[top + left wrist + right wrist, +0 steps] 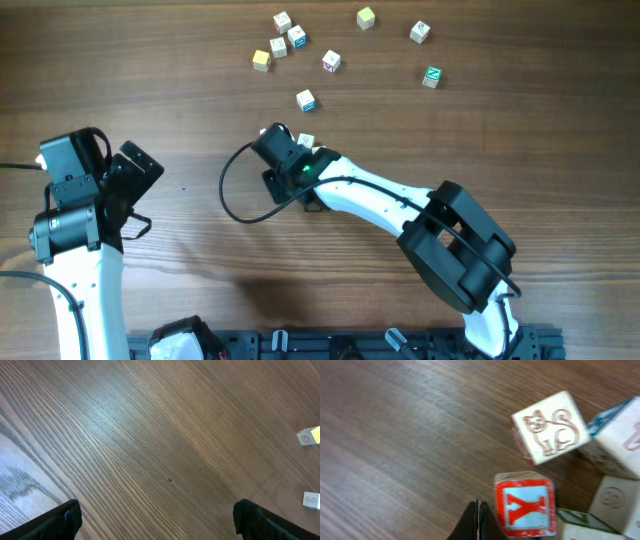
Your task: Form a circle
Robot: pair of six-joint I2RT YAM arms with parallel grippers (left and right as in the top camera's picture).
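Starting at the left, the left gripper (156, 512) hangs over the bare wooden table (150, 435) with its claw spread wide and nothing between the fingers. At the right edge of its wrist view lie two small cubes, well apart from it: a yellow-sided cube (310, 436) and a plain white cube (311, 500). Toward the middle, the right gripper (477, 522) is down near the tabletop with its claw pressed together, pinching nothing. Just to its right sits the circle (600, 455), which shows as a close huddle of alphabet cubes. The red-framed Y cube (524, 505) is just beside the closed fingers, and whether they touch cannot be told. The cat cube (550, 427) stands tilted beyond it, and three more cubes are crowded against the frame's right edge. The edge cuts the group off, so whether it closes into a ring cannot be told. From overhead the right arm (400, 205) covers most of this group. Farther up and to the right, loose cubes (331, 62) lie scattered across the table, among them a green-lettered cube (432, 76).
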